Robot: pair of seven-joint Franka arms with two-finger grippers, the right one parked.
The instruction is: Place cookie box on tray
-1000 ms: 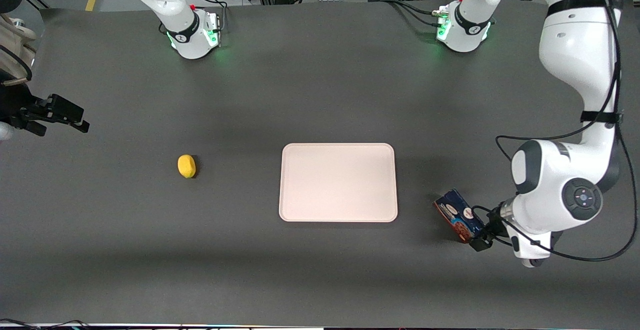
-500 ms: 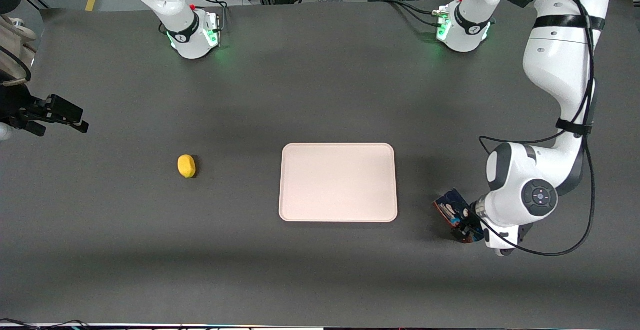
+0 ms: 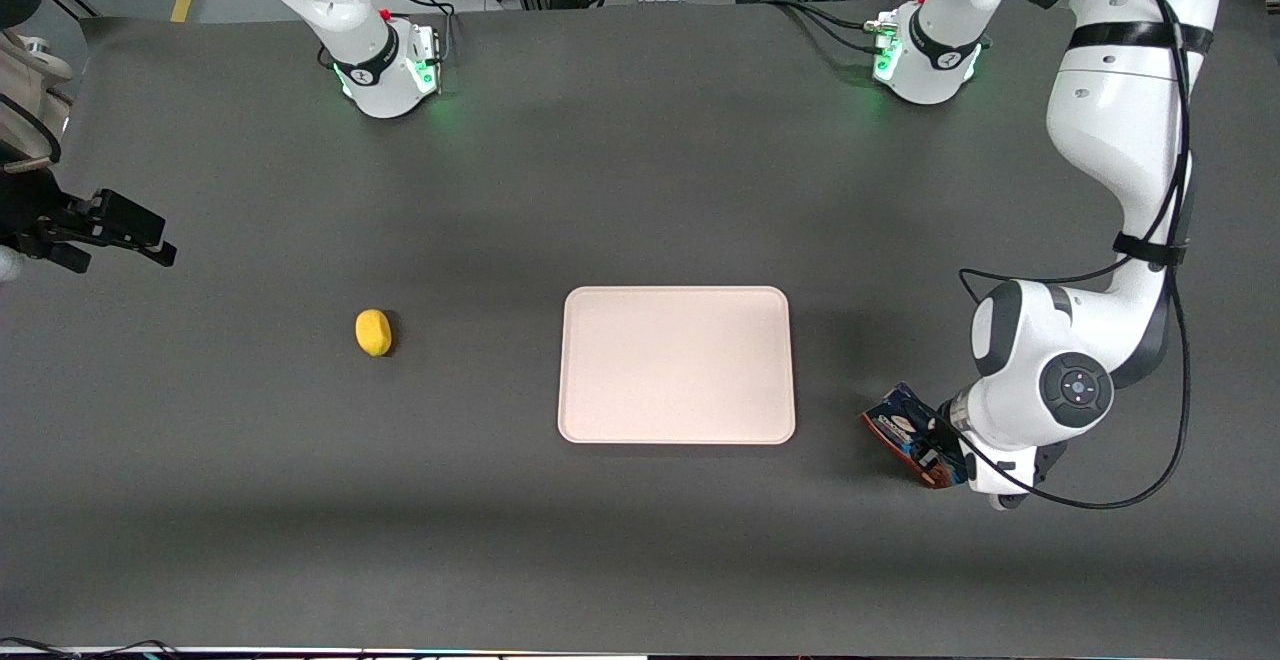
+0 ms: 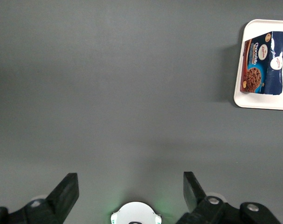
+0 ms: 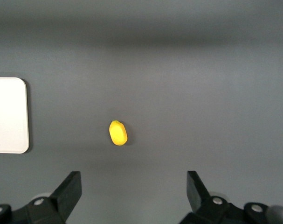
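The step in hand appears to be the grasp. In the front view the end effector [image 3: 936,454] sits low at the cookie box [image 3: 893,426], which is on the bench [image 3: 640,190] just beside the tray [image 3: 676,365], toward the working arm's end. The wrist hides the contact, so I cannot tell if the end effector holds it. The left wrist view disagrees: there the box [image 4: 265,63] lies on the tray's rim [image 4: 262,101]. The next move would be to lift and carry the box over the rim.
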